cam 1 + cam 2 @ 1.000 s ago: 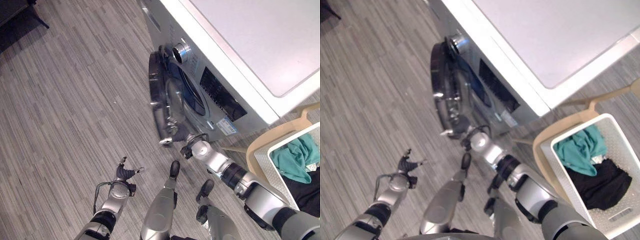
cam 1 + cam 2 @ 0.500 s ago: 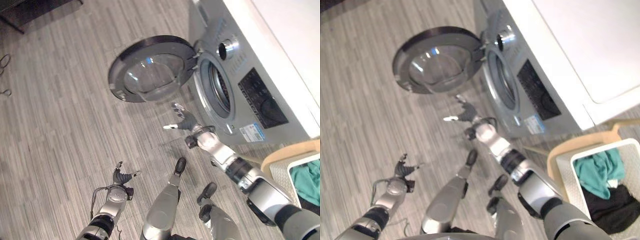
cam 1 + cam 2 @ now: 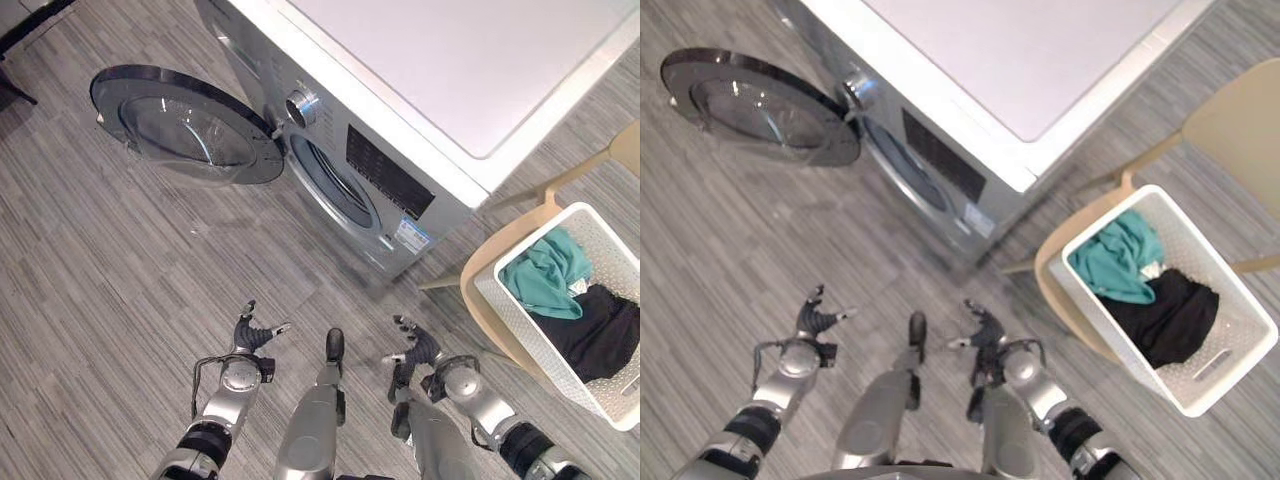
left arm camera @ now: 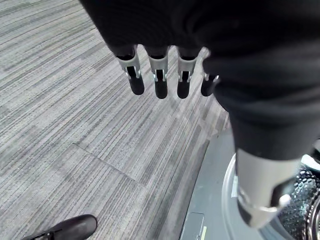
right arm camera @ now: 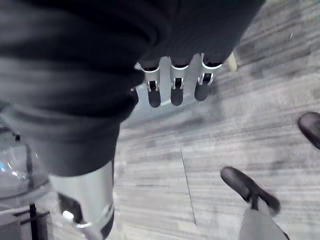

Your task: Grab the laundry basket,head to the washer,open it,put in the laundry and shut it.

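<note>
The left hand (image 4: 165, 75) hangs with relaxed fingers over grey floor (image 4: 75, 115).

head stereo pair looks steeply down, sharing washer (image 3: 370, 120) and floor (image 3: 110, 280); wrist cams sit close, facing past fingers at floor

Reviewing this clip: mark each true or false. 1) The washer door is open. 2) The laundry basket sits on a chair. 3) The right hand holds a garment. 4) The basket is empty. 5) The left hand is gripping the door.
1) True: the washer door stands swung wide open.
2) True: the laundry basket rests on the chair.
3) False: the right hand is open and holds nothing.
4) False: a teal garment and a black garment lie in it.
5) False: the left hand hangs open above the floor.
</note>
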